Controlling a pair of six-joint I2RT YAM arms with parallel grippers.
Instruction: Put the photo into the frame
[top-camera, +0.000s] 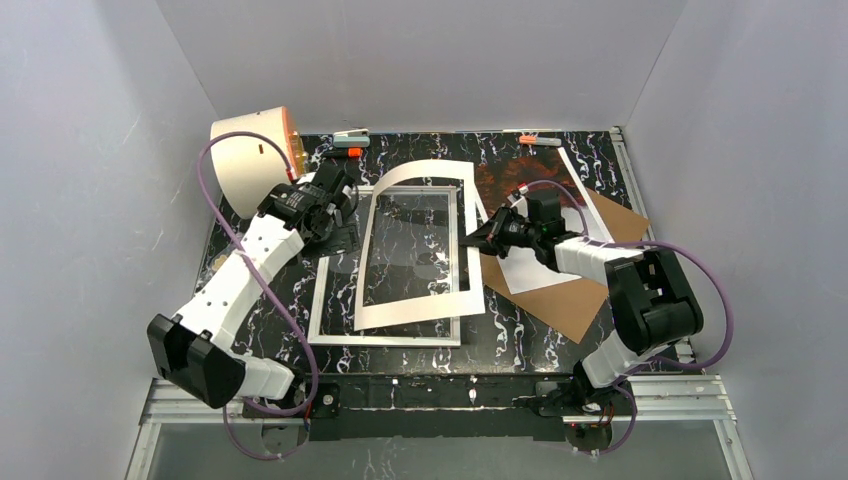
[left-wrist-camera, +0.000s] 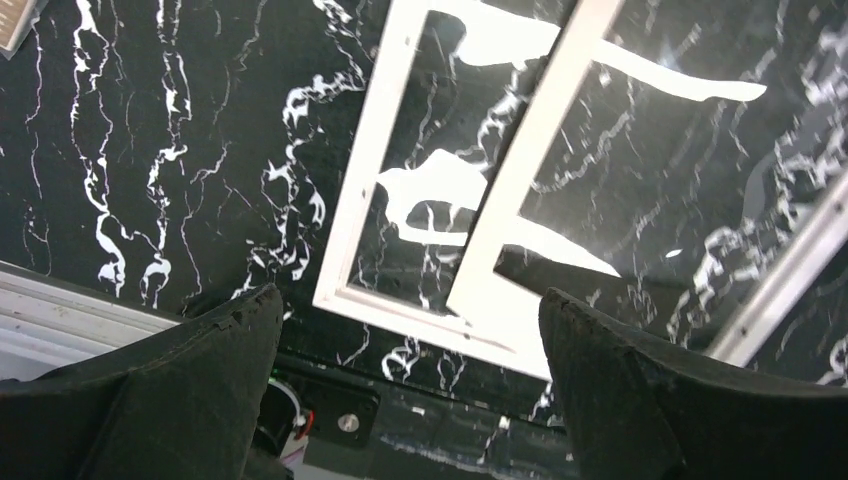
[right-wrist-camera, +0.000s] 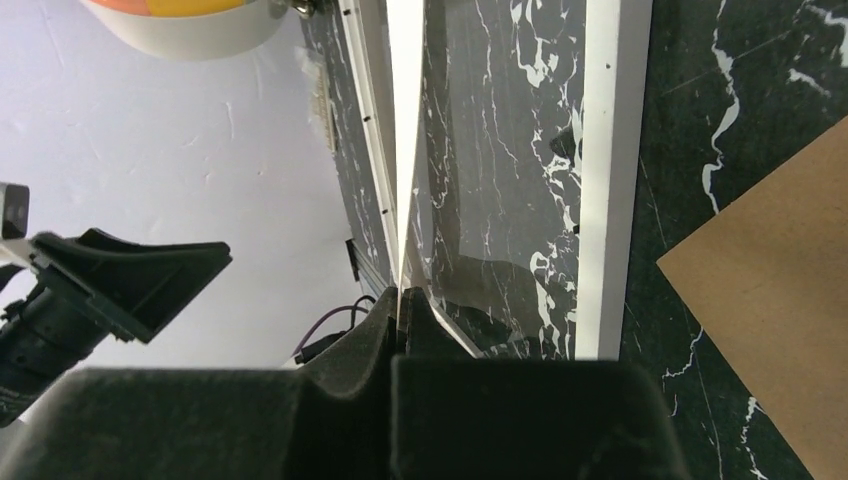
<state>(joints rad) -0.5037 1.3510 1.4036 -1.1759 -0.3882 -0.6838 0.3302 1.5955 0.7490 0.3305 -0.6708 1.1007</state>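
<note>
The white frame (top-camera: 328, 300) lies flat mid-table; it also shows in the left wrist view (left-wrist-camera: 362, 190). A white mat with a cut-out (top-camera: 415, 312) rests tilted over it, its right edge raised. My right gripper (top-camera: 472, 238) is shut on that edge; in the right wrist view the thin sheet stands edge-on between the closed fingers of the gripper (right-wrist-camera: 400, 302). The photo (top-camera: 500, 180), dark red at the back and pale at the front, lies on a brown board (top-camera: 575, 295) behind my right gripper. My left gripper (top-camera: 335, 215) is open and empty by the frame's far left corner, its open jaws framing the frame's near end in the left wrist view (left-wrist-camera: 410, 300).
A cream round container with an orange lid (top-camera: 250, 160) lies on its side at the back left. Two orange-tipped clips (top-camera: 350, 140) (top-camera: 535, 140) sit on the table's back edge. The brown board's corner shows in the right wrist view (right-wrist-camera: 770, 280). Grey walls enclose the table.
</note>
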